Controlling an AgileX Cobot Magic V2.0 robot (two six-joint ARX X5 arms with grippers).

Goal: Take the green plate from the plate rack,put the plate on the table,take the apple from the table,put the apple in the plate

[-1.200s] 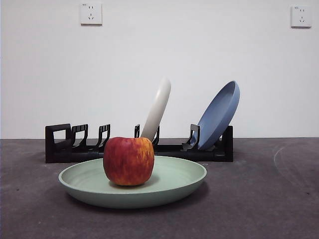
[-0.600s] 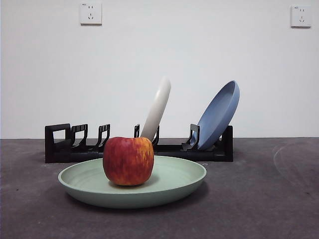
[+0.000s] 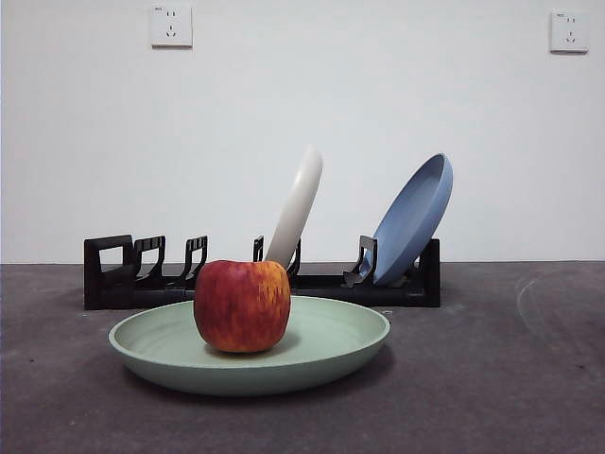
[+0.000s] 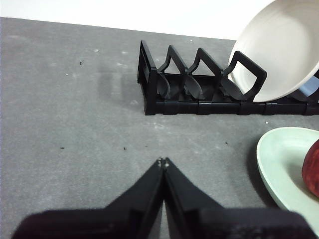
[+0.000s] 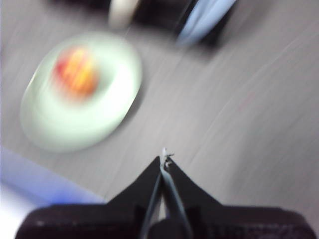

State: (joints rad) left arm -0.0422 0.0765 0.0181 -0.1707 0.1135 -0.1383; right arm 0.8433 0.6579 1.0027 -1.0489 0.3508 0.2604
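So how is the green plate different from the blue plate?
The green plate lies flat on the table, while the blue plate stands tilted in the black rack. The green plate holds the apple; the blue plate holds nothing. The green one is pale sage, the blue one dusty blue. Both are round and shallow with a raised rim, and neither is touched by a hand.

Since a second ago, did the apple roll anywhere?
No. The apple sits at the same spot in the green plate, in front of the plate rack; everything shifted a hair together, so that's just the camera.
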